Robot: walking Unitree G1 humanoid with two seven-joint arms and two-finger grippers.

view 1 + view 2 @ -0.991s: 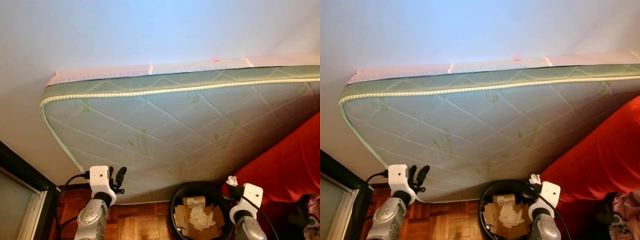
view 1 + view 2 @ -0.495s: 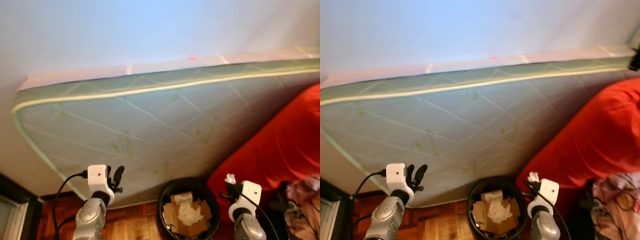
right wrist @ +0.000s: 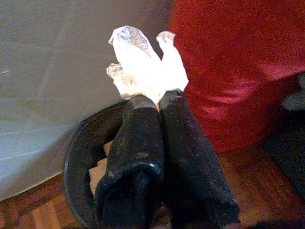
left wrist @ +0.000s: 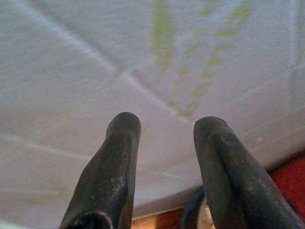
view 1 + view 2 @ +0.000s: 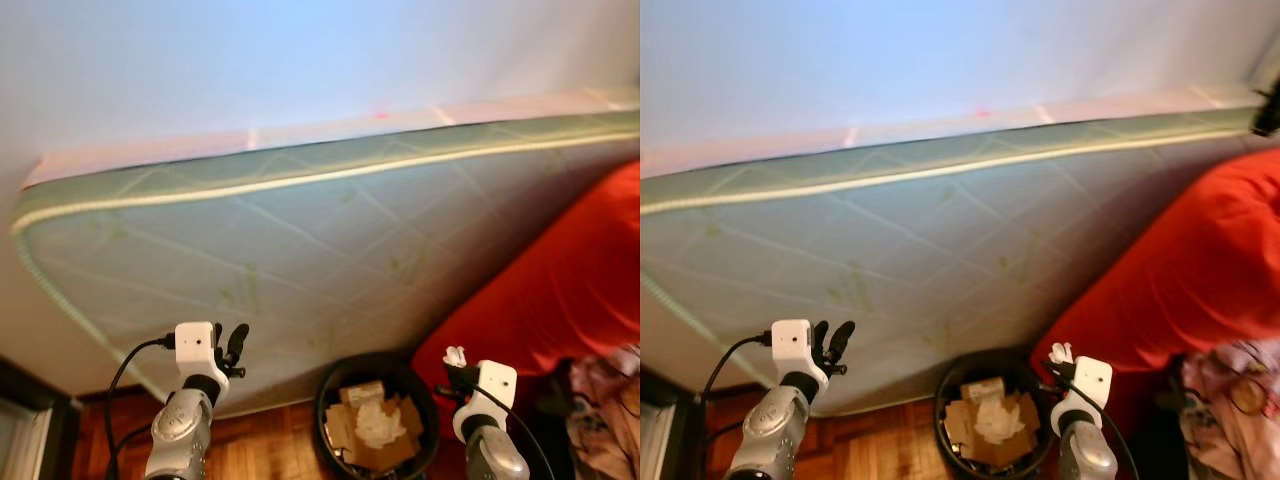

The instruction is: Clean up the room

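Observation:
A black round trash bin (image 5: 335,375) stands on the wood floor, holding cardboard scraps and a crumpled white tissue (image 5: 377,424). My right gripper (image 5: 455,362) is raised just right of the bin's rim, shut on a crumpled white tissue (image 3: 143,64) that sticks out past the fingertips. In the right wrist view the bin (image 3: 81,157) lies below and beside the fingers. My left gripper (image 5: 232,341) is held up left of the bin, open, with nothing between its fingers (image 4: 116,157), facing the mattress.
A large pale green quilted mattress (image 5: 300,260) leans against the white wall behind the bin. A red cover (image 5: 560,290) drapes furniture on the right, with patterned cloth (image 5: 1230,390) below it. A dark door frame (image 5: 25,430) is at far left.
The camera has kept turning slightly, so the scene sits a little differently. Both arms have shifted a little sideways; the right gripper still grips the tissue.

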